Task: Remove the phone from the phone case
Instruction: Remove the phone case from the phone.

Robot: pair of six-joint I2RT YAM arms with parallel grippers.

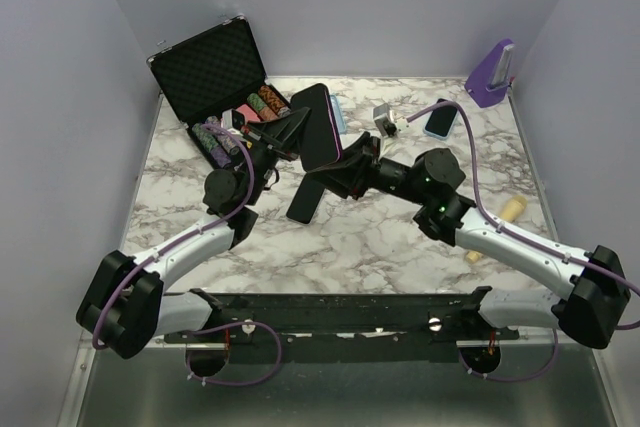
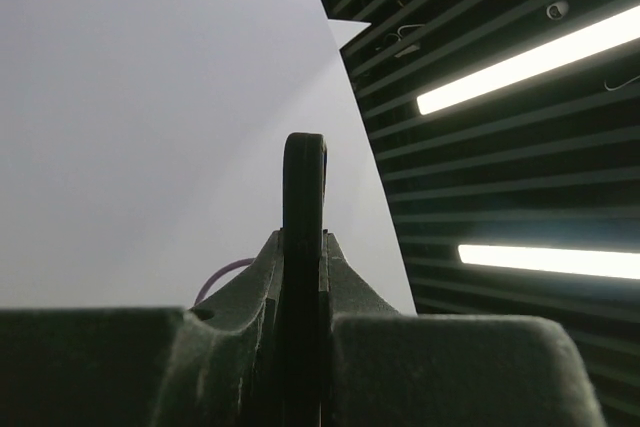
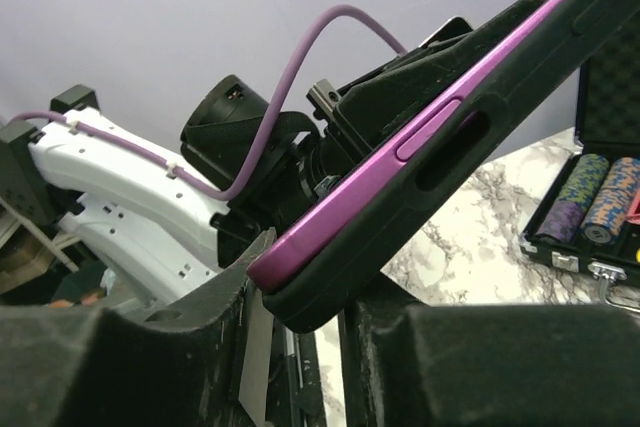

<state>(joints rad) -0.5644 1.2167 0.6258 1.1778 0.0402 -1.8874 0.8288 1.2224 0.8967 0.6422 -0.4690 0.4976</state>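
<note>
A purple phone [image 3: 345, 209] sits in a black case [image 3: 385, 239] and is held tilted above the marble table between both grippers. It also shows in the top view [image 1: 318, 127]. My left gripper [image 1: 292, 133] is shut on one long edge of the cased phone. In the left wrist view only that thin black edge [image 2: 303, 177] shows between the jaws of the left gripper [image 2: 303, 242]. My right gripper [image 1: 352, 160] holds the lower corner. In the right wrist view the right gripper [image 3: 300, 282] has one finger against the purple corner and the other under the case.
An open black chip case [image 1: 210, 69] with poker chips [image 1: 216, 137] stands at the back left. A dark flat slab [image 1: 307, 199] lies under the grippers. A blue phone [image 1: 440, 119], a small silver object [image 1: 385, 119], a purple stand [image 1: 490, 72] and a long pale object lie to the right.
</note>
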